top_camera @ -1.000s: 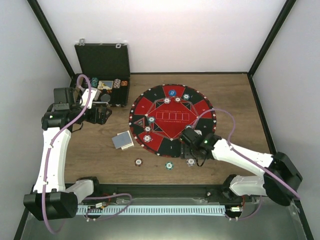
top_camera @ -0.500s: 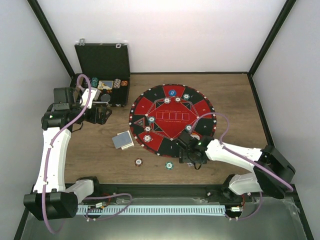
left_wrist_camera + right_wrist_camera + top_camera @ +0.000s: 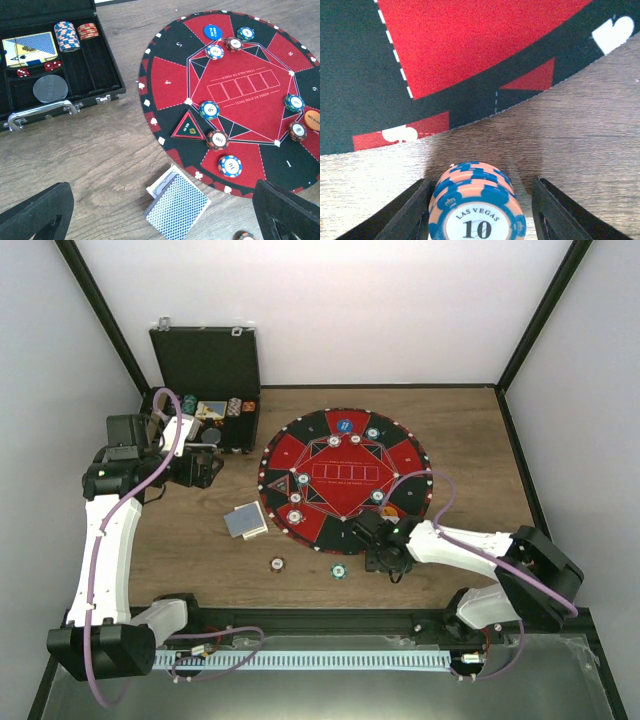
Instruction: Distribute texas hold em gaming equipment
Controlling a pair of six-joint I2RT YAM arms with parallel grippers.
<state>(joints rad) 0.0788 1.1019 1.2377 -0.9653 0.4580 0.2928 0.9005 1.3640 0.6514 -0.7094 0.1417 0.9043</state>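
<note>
Straddling the orange-blue poker chip [image 3: 477, 210], the right fingers [image 3: 406, 216] stand unclenched, one touching, the other just clear.

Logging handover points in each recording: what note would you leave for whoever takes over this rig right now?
Left gripper: open, empty, beside the case.
Right gripper: open, jaws either side of a chip on the table, just off the mat.
Done: several chips, blue disc and orange disc sit on the mat.
Left: that chip, two loose chips, the undealt card deck.
</note>
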